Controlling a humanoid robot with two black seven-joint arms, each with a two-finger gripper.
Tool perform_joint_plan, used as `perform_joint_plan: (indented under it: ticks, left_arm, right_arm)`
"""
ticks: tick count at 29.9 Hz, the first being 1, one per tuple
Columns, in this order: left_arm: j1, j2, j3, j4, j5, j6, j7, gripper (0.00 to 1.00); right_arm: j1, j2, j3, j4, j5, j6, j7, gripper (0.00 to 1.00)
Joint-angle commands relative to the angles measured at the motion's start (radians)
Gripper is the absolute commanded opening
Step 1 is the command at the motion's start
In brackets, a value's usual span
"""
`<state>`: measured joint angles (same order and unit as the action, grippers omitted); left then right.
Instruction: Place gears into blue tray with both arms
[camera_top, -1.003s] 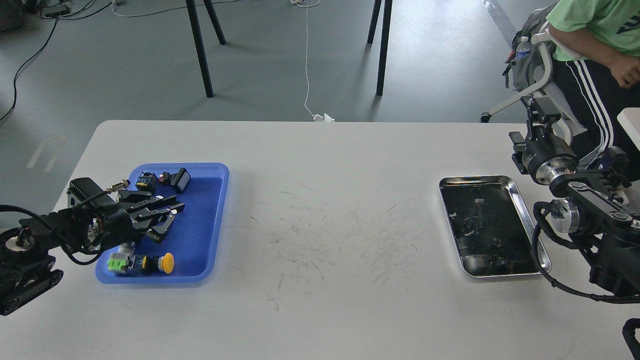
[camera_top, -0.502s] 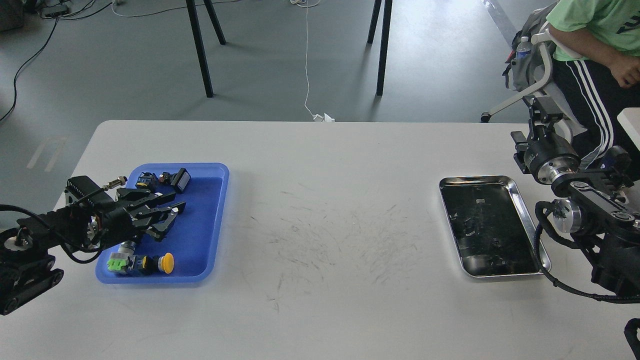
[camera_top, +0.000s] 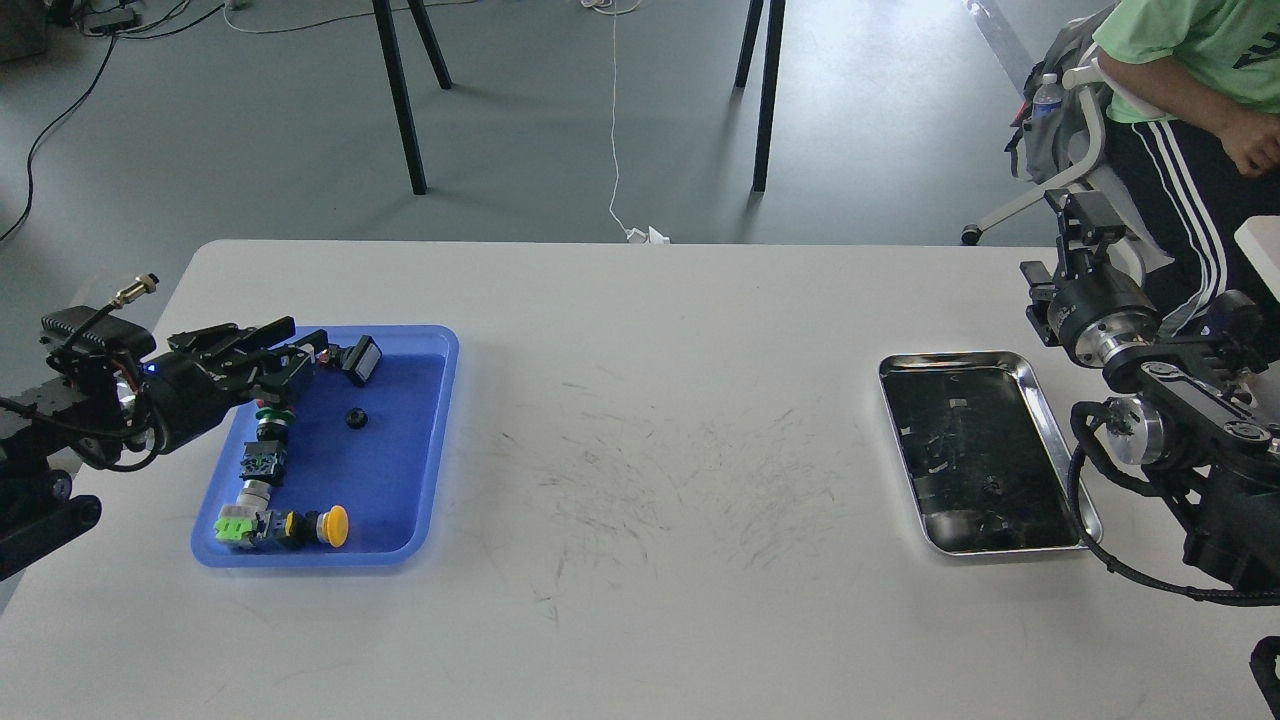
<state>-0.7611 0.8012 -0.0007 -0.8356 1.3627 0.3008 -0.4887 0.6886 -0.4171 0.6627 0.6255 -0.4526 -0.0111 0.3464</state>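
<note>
Hovering at the blue tray's (camera_top: 425, 440) ten-o'clock corner, my left claw (camera_top: 285, 352) held nothing, fingers spread apart. One gear (camera_top: 354, 418) lay on the tray floor, just right of centre, clear of the push-button switches (camera_top: 280, 527) along the left side. Over at three o'clock, my right claw (camera_top: 1085, 225) hung beyond the steel tray (camera_top: 1040, 400) at the desk (camera_top: 640, 600) edge; its fingers were wide apart.

A lab: bare grey floor (camera_top: 200, 120), trailing cables (camera_top: 614, 120).
</note>
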Motion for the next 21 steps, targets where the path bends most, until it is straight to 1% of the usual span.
perform_joint_plan:
  ticks: [1, 4, 7, 12, 16, 19, 21]
  left_arm:
    - [-0.047, 0.056, -0.022, -0.016, -0.186, -0.121, 0.0, 0.47]
    - [-0.082, 0.067, -0.067, -0.017, -0.342, -0.251, 0.0, 0.48]
    - [-0.093, 0.067, -0.116, -0.016, -0.456, -0.343, 0.0, 0.52]
    - [-0.112, 0.067, -0.202, -0.01, -0.598, -0.416, 0.0, 0.63]
    - [-0.113, 0.055, -0.249, -0.004, -0.68, -0.485, 0.0, 0.65]
    - [-0.113, 0.047, -0.268, 0.0, -0.758, -0.495, 0.0, 0.69]
    - [-0.107, 0.039, -0.266, 0.0, -0.809, -0.509, 0.0, 0.75]
  right_arm:
    - [0.002, -0.002, -0.002, 0.019, 0.0, 0.002, -0.003, 0.94]
    - [0.002, -0.008, -0.032, 0.043, 0.002, 0.016, -0.004, 0.94]
    - [0.0, -0.041, -0.067, 0.101, 0.002, 0.028, -0.004, 0.94]
    - [0.0, -0.13, -0.138, 0.235, 0.0, 0.051, -0.006, 0.94]
    - [0.003, -0.215, -0.208, 0.358, 0.0, 0.074, -0.006, 0.94]
    - [0.008, -0.294, -0.244, 0.448, -0.017, 0.112, -0.013, 0.94]
    - [0.026, -0.339, -0.285, 0.496, -0.063, 0.141, -0.029, 0.94]
